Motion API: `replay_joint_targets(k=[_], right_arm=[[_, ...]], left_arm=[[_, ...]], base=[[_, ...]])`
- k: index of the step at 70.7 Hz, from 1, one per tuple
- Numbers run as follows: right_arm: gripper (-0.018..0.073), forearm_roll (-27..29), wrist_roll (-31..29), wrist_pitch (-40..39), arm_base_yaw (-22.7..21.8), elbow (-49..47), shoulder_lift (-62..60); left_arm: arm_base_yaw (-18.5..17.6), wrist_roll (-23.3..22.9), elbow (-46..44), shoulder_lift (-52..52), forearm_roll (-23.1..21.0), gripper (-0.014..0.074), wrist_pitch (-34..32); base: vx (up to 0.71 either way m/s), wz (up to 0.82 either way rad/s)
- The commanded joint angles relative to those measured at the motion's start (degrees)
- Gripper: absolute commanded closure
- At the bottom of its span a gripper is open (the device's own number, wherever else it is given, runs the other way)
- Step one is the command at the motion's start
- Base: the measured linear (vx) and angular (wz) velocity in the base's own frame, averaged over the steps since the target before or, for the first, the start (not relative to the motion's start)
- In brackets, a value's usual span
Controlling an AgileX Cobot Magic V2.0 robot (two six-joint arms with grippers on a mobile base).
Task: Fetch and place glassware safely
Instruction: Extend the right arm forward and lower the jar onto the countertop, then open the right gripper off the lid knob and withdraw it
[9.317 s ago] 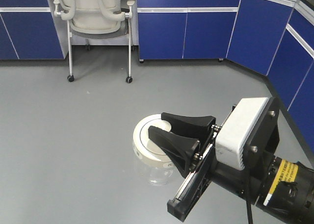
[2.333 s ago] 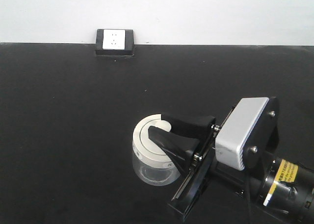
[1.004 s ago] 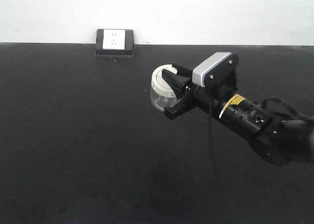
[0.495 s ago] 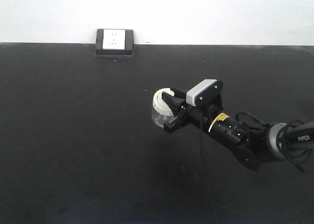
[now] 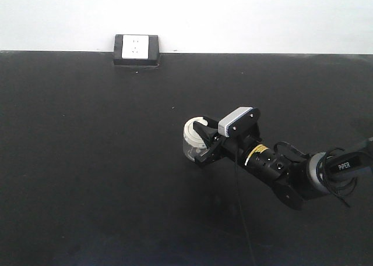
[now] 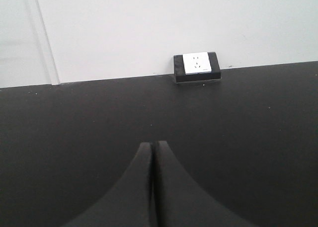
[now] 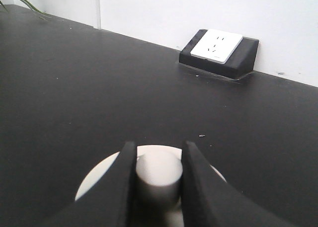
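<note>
Lowering over the last second, the right gripper (image 5: 204, 142) brings the glass jar (image 5: 192, 146) down onto the black table (image 5: 87, 161), its fingers (image 7: 126, 172) clamped on the lid's knob (image 7: 158, 175); release looks next, while the left gripper (image 6: 153, 187) sits closed and empty

jar (image 5: 192, 145) contents too small to tell, lid (image 7: 149, 180) cut off below, knob (image 7: 157, 181) blurred

A matt black bench (image 5: 87, 161) is being shown, faintly speckled. The jar (image 5: 191, 151) is looking like clear glossy glass, topped by a smooth cream lid (image 7: 154, 180), plastic-looking. The right hand (image 5: 205, 142) is appearing as matt black plastic, its camera housing (image 5: 238, 121) smooth grey.
</note>
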Motion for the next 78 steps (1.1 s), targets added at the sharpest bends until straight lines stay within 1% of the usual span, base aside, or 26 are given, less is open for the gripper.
replay_joint_targets(k=[1,9,12,20,22,28,30,38,42,47,57,66,78], right_arm=[[0.0538,0.8,-0.7,-4.8,-0.4,-1.3,-2.8],[0.0474,0.6,-0.7,-4.8,-0.3,-1.3,-2.8],[0.0431,0.5,-0.7,-4.8,-0.3,-1.3,-2.8],[0.0294,0.3,-0.7,-4.8,-0.3,-1.3,-2.8],[0.0241,0.3,-0.7,-4.8,-0.3,-1.3,-2.8],[0.0132,0.4,-0.7,-5.1,-0.3,-1.3,-2.8],[0.0079,0.4,-0.7,-5.1,-0.3,-1.3,-2.8],[-0.0054,0.4,-0.7,-5.2,-0.3,-1.3,-2.8],[-0.0093,0.4,-0.7,-5.2,-0.3,-1.3,-2.8],[-0.0115,0.4,-0.7,-5.2,-0.3,-1.3,-3.0],[-0.0104,0.4,-0.7,-5.2,-0.3,-1.3,-4.3],[-0.0070,0.7,-0.6,-3.7,-0.3,-1.1,-7.4],[-0.0008,1.4,0.0,2.7,-0.4,1.3,-13.9]], left_arm=[[-0.3,-0.5,-1.4,0.7,-0.3,0.0603,-4.3],[-0.3,-0.5,-1.4,0.7,-0.3,0.0603,-4.3],[-0.3,-0.5,-1.4,0.7,-0.3,0.0603,-4.3],[-0.3,-0.5,-1.4,0.7,-0.3,0.0603,-4.3],[-0.3,-0.5,-1.4,0.7,-0.3,0.0603,-4.3],[-0.3,-0.5,-1.4,0.7,-0.3,0.0603,-4.3],[-0.3,-0.5,-1.4,0.7,-0.3,0.0603,-4.3],[-0.3,-0.5,-1.4,0.7,-0.3,0.0603,-4.3],[-0.3,-0.5,-1.4,0.7,-0.3,0.0603,-4.3],[-0.3,-0.5,-1.4,0.7,-0.3,0.0603,-4.3],[-0.3,-0.5,-1.4,0.7,-0.3,0.0603,-4.3],[-0.3,-0.5,-1.4,0.7,-0.3,0.0603,-4.3],[-0.3,-0.5,-1.4,0.7,-0.3,0.0603,-4.3]], base=[[0.00,0.00],[0.00,0.00],[0.00,0.00],[0.00,0.00],[0.00,0.00],[0.00,0.00],[0.00,0.00],[0.00,0.00],[0.00,0.00],[0.00,0.00],[0.00,0.00],[0.00,0.00],[0.00,0.00]])
